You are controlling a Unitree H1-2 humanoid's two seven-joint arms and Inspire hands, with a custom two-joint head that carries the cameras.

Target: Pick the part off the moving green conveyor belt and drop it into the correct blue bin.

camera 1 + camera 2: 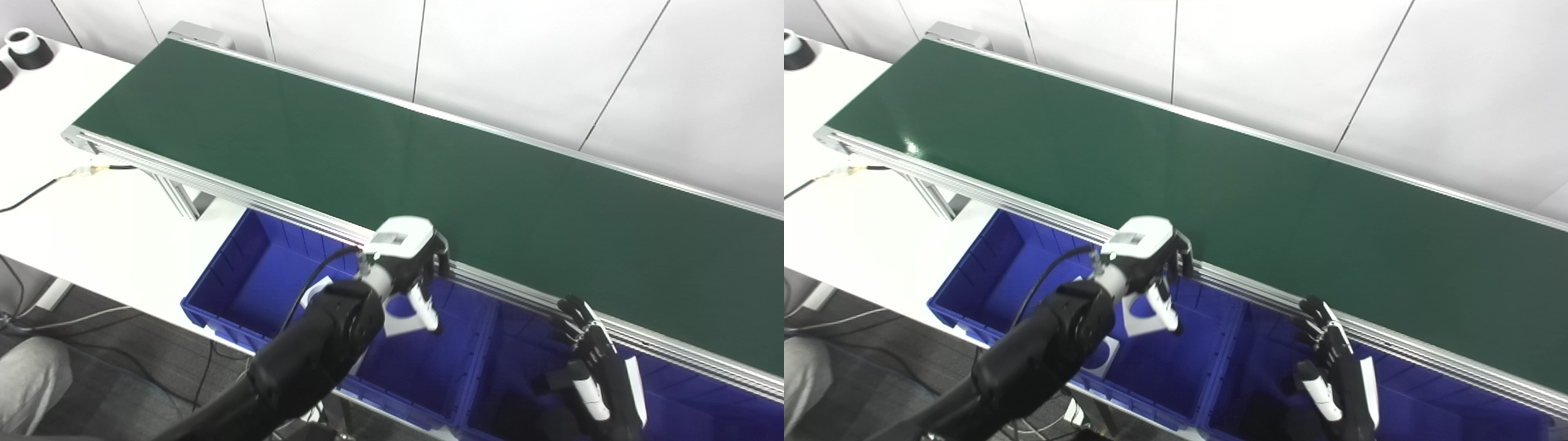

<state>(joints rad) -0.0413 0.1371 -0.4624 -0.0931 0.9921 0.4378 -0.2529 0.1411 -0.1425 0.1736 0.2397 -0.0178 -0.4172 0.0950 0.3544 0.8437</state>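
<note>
The green conveyor belt (pixel 429 165) runs diagonally and carries nothing that I can see. My left hand (pixel 407 254) hovers over the left blue bin, just off the belt's near rail, its fingers curled downward and its thumb stretched down apart from them. A flat white part with a round hole (pixel 401 321) is tilted in the air under the palm, beside the thumb and not pinched between thumb and fingers. Another white part (pixel 1102 355) lies on a bin floor. My right hand (pixel 591 367) hangs open over the right blue bin (pixel 508 373).
A row of blue bins sits below the belt's near rail, the left bin (pixel 251 288) partly hidden by my arm. On the white table (pixel 79 220) lies a cable (pixel 30 193). Black-and-white cylinders (pixel 26 48) stand at the far left corner.
</note>
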